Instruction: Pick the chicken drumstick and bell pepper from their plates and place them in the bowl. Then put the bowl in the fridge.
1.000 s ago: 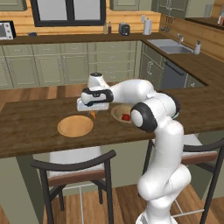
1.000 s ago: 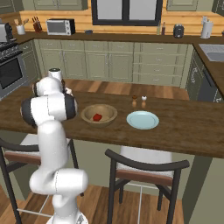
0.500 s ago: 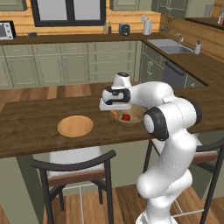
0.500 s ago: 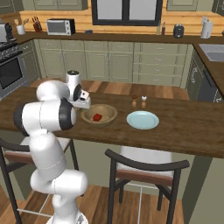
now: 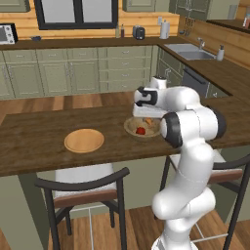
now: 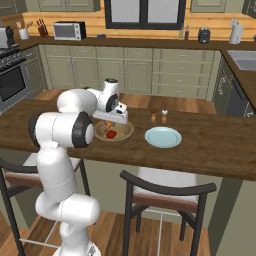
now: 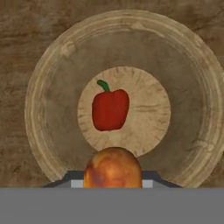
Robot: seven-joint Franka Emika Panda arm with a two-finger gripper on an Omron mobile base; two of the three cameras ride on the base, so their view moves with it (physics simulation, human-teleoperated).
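Note:
The wooden bowl (image 7: pixel 43 74) lies straight below the hand, and the red bell pepper (image 7: pixel 110 109) rests on its floor. My gripper (image 7: pixel 112 181) is shut on the golden-orange chicken drumstick (image 7: pixel 112 168), which hangs above the inside of the bowl. From the base, the gripper (image 5: pixel 148 116) hovers over the bowl (image 5: pixel 131 128) with the drumstick (image 5: pixel 148 120) just above the pepper (image 5: pixel 140 130). The flat wooden plate (image 5: pixel 84 140) sits bare to the left. The bowl (image 6: pixel 125 134), the pepper (image 6: pixel 111 134) and the pale teal plate (image 6: pixel 163 137) share the counter. The fridge is out of view.
Two small shakers (image 6: pixel 158 116) stand behind the teal plate. Dark bar stools (image 5: pixel 83 188) sit under the counter's near edge. A sink (image 5: pixel 188 51) lies on the far right counter, and a microwave (image 6: pixel 69 30) on the back counter.
The arm has swung right from over the wooden plate to over the bowl, carrying the drumstick with it. The pepper has stayed in the bowl.

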